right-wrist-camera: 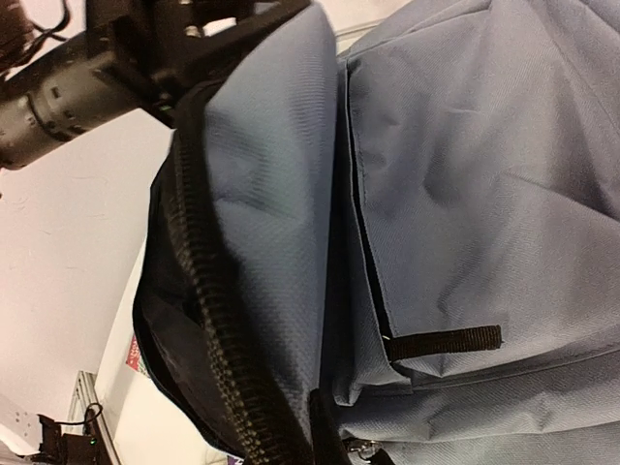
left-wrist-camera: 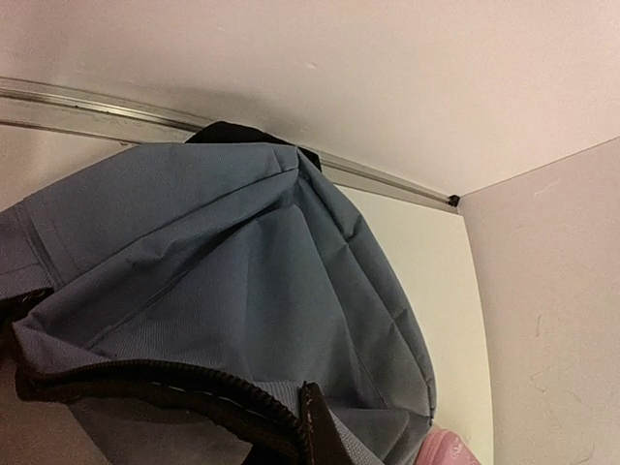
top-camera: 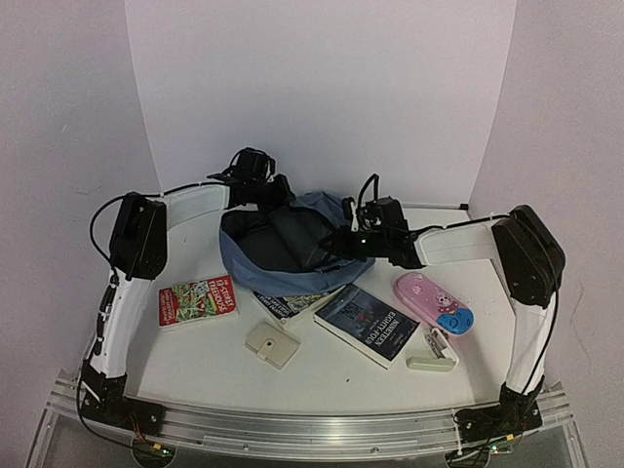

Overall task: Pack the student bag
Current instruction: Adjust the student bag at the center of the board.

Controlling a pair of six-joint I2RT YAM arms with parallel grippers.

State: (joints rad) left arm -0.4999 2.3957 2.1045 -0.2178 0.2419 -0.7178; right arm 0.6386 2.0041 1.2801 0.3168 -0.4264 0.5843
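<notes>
Student bag (top-camera: 292, 249) lies at the back-middle of the bench (top-camera: 331, 385), its dark mouth gaping upward, and both arms are on it. Left hand (top-camera: 281, 198) is clamped tight on the far rim. Right hand (top-camera: 343, 244) is pinched closed on the near-right rim by the zip. My read is that the pair are holding the mouth wide.

Nothing looks packed. The red Treehouse book (top-camera: 198, 300), the Nineteen Eighty-Four paperback (top-camera: 366, 324), the pink pencil case (top-camera: 433, 302), the cream pouch (top-camera: 271, 344) and a small cream item (top-camera: 431, 363) all lie out on the bench. Another dark book (top-camera: 286, 304) pokes out from under the bag's front edge. So this is the opening stage, I'd say, with all the loading left.

Overhead gives the whole layout, but the grips are tiny there. The left wrist view puts a black fingertip (left-wrist-camera: 318, 431) right at the zip teeth. The right wrist view adds the front pocket's black pull tab (right-wrist-camera: 446, 341).
</notes>
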